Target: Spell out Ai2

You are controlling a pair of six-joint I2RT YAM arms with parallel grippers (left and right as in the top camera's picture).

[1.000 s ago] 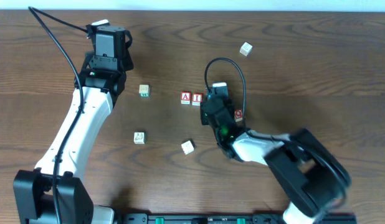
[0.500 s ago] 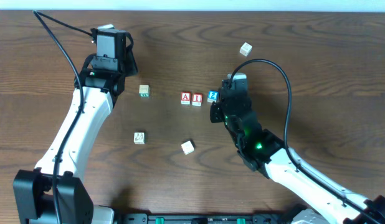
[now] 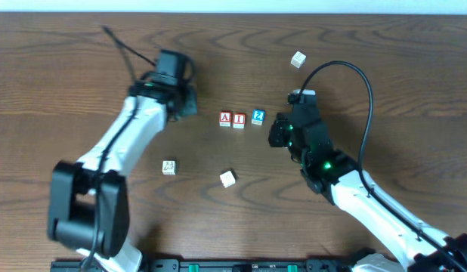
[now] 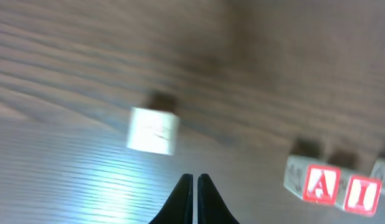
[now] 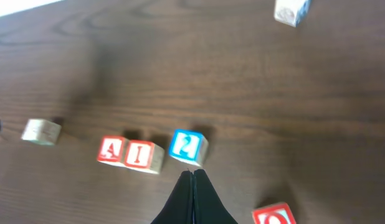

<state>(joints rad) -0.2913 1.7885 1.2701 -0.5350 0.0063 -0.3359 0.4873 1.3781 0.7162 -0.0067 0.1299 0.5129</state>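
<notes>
A cube (image 3: 225, 119), I cube (image 3: 239, 119) and 2 cube (image 3: 258, 116) sit in a row mid-table (image 3: 385, 45), reading A-I-2. A and I touch, the 2 is just beside the I with a slim gap. Strays, all apart from the row: upper-right pale cube (image 3: 298, 60), green-marked cube (image 3: 168, 167), tilted plain cube (image 3: 228, 178), red Q cube (image 5: 275, 216) near the right claw (image 5: 192, 177). Right claw is pinched closed and empty, tips close to the 2 cube, arm reaching in from lower right. Left claw (image 4: 194, 180) is also closed on nothing and angled down at the table, with one small pale cube (image 4: 153, 129) just ahead of it, arm coming from the left. Overhead hides the Q cube and that small pale cube under the arms; the wrist views show both. Left wrist view is blurred
</notes>
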